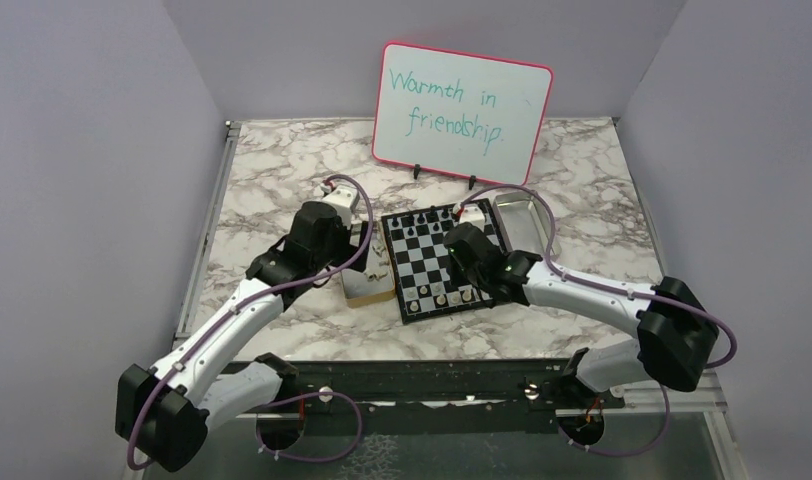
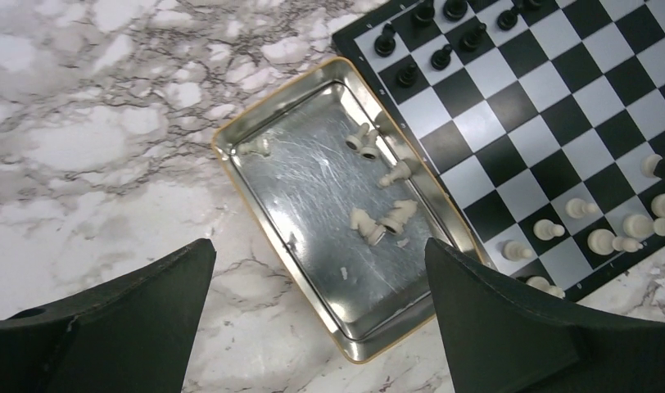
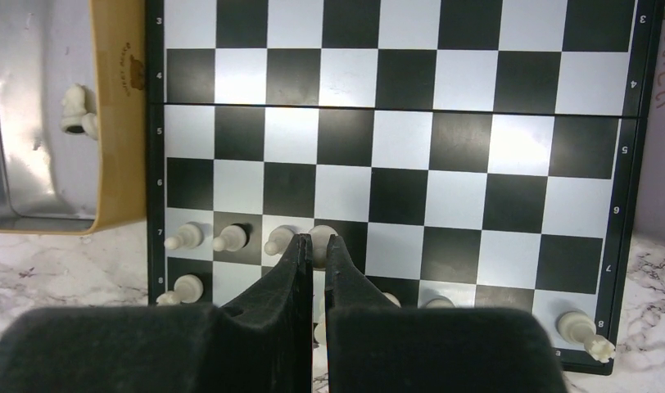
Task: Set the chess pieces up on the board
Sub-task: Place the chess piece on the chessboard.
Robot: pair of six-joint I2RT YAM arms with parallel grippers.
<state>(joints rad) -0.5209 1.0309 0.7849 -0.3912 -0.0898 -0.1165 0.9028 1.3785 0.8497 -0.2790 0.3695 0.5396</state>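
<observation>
top view: a small black-and-white chequered chessboard point(image 1: 437, 262) lies at the middle of the grey-veined marble table point(image 1: 282, 170). black pieces point(image 1: 427, 217) line its 12 o'clock edge and cream pieces point(image 1: 437, 296) its 6 o'clock edge. against the chessboard at 9 o'clock sits a tan-rimmed metal tin point(image 1: 367, 290). a silver metal tray point(image 1: 519, 215) lies at 2 o'clock, and a pink-framed whiteboard point(image 1: 462, 100) stands at 12 o'clock. the left gripper point(image 1: 360, 252) hangs over the tin and the right gripper point(image 1: 454, 268) over the near half of the chessboard. their jaws cannot be read here.

left wrist view: the left gripper point(image 2: 318, 250) has its black fingers point(image 2: 133, 327) spread wide apart with nothing between them, above the tin point(image 2: 305, 155). several cream pieces point(image 2: 386, 217) lie tipped over on its scratched floor, mostly toward 3 o'clock. the chessboard point(image 2: 558, 106) fills the 1 to 3 o'clock corner. black pieces point(image 2: 407, 74) stand at 12 o'clock, and more cream ones stand at 3 to 4 o'clock.

right wrist view: the right gripper point(image 3: 314, 246) has its fingers drawn almost together, leaving only a thin slit. a cream pawn point(image 3: 322, 233) shows its round head right at the tips, on the chessboard point(image 3: 395, 147). whether it is pinched or only touched cannot be told. three more cream pieces point(image 3: 231, 238) stand at 9 o'clock of the tips, and others stand along the 6 o'clock edge. the tin point(image 3: 120, 115) sits at 10 o'clock with two cream pieces showing inside.
</observation>
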